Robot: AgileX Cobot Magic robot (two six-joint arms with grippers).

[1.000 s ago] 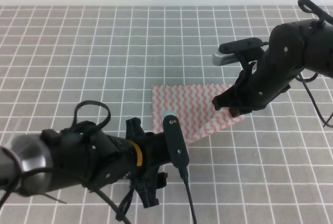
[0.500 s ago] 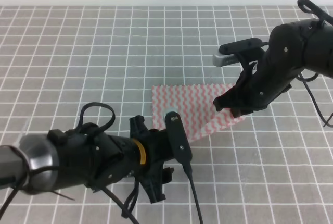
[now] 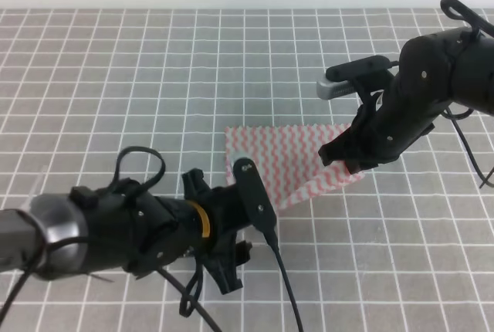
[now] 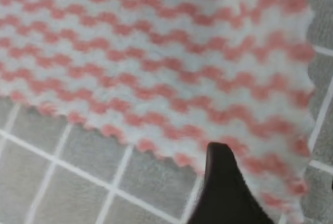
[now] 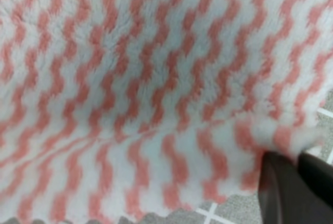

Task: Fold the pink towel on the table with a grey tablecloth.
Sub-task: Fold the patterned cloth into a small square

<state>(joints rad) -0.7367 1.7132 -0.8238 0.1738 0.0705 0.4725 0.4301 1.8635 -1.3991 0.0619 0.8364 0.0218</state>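
Pink towel (image 3: 289,158) lies flat near the table with a grey tablecloth's (image 3: 139,77) centre. Right gripper (image 3: 340,154) pinches its right corner, fingertip (image 5: 283,185) pressed on fabric — left gripper (image 3: 231,193) at the near-left corner, grip state unreadable — one fingertip (image 4: 223,187) over the edge.

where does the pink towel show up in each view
Exterior high: pink towel at centre, between the arms.
Left wrist: it fills the upper frame.
Right wrist: it fills nearly all.
Shared landmark: the grey tablecloth with its white grid lines, beside the towel's edge.
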